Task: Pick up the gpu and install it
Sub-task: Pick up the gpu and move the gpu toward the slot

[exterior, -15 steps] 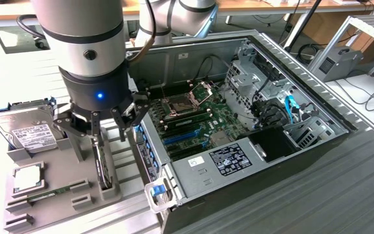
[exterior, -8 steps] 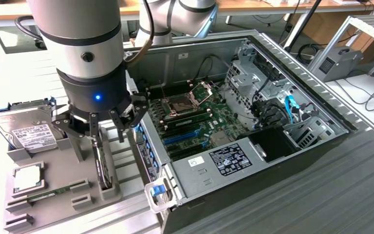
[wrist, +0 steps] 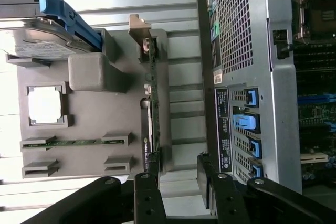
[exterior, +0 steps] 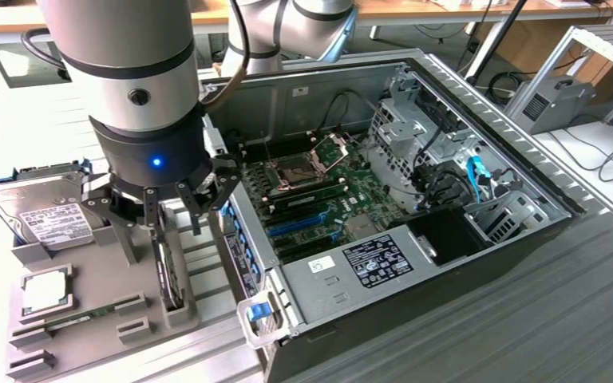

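In the exterior view, my gripper (exterior: 173, 223) hangs at the exterior view's left, fingers spread and empty, just above the gpu (exterior: 166, 273). The card stands on edge in the grey holder (exterior: 83, 279), beside the open computer case (exterior: 498, 128). In the wrist view, the gpu (wrist: 152, 103) sits edge-on in the holder (wrist: 100, 119), with one of my parted fingers (wrist: 149, 195) in line with it.

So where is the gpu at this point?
The gpu stands on edge in the grey fixture, on the exterior view's left beside the open computer case, directly under the gripper, with the hard drive further left.
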